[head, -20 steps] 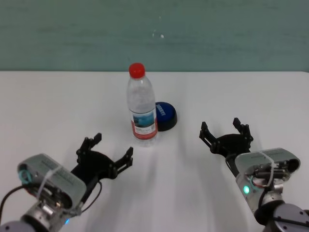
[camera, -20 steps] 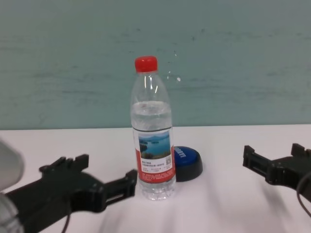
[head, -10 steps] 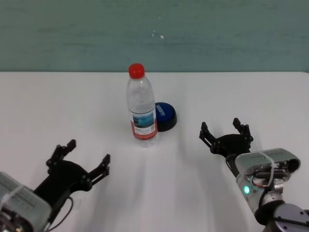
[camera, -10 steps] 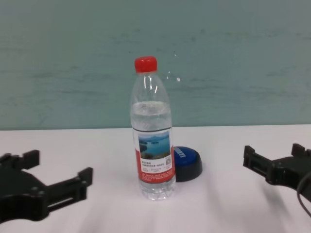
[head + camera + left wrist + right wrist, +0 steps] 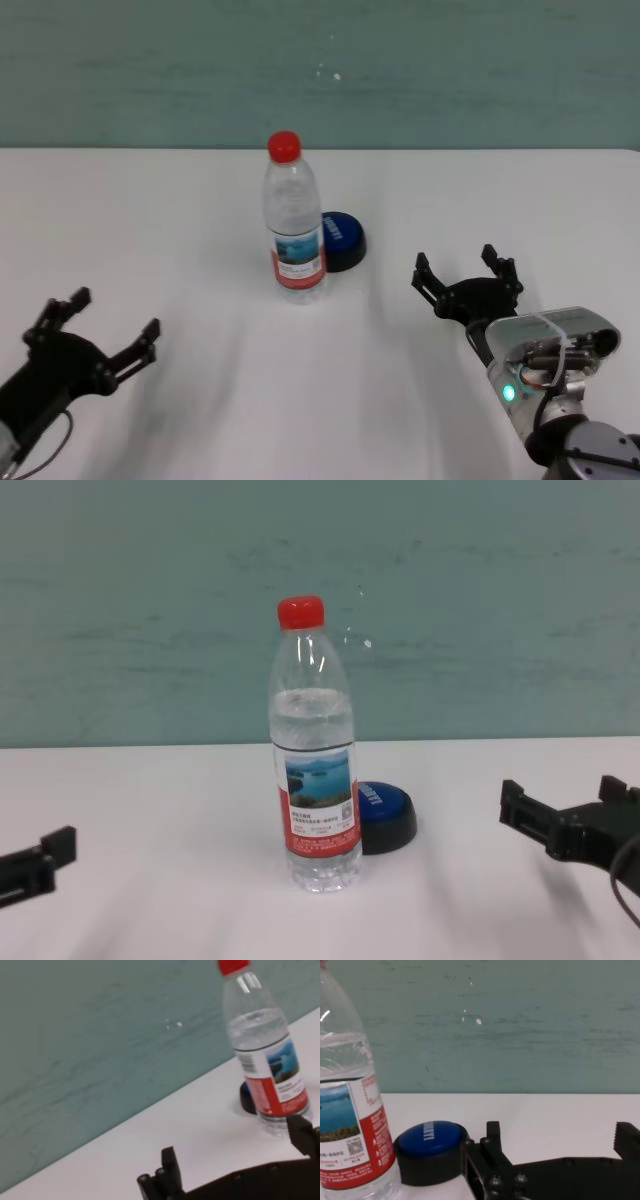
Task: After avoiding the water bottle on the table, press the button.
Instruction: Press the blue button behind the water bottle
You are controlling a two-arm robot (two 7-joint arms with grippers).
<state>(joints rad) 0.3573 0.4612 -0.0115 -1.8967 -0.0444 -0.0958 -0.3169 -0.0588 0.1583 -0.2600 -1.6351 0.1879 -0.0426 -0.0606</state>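
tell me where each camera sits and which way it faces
Head: high, facing forward and down on the table, water bottle and button; open left gripper and open right gripper show.
Chest: low, level across the table; one fingertip of the left gripper and both of the right show.
Left wrist: looks past its own fingers toward the bottle.
Right wrist: looks past its own fingers at the button.
All four share the bottle and button.

I'm seeing the bottle (image 5: 295,222) standing upright near the middle of the table (image 5: 150,220): clear plastic, red cap on, partly filled, red-and-white label with a lake photo facing me. The button (image 5: 342,239), a low blue dome with white lettering on a black base, is sitting just beside the bottle at its 2 o'clock.
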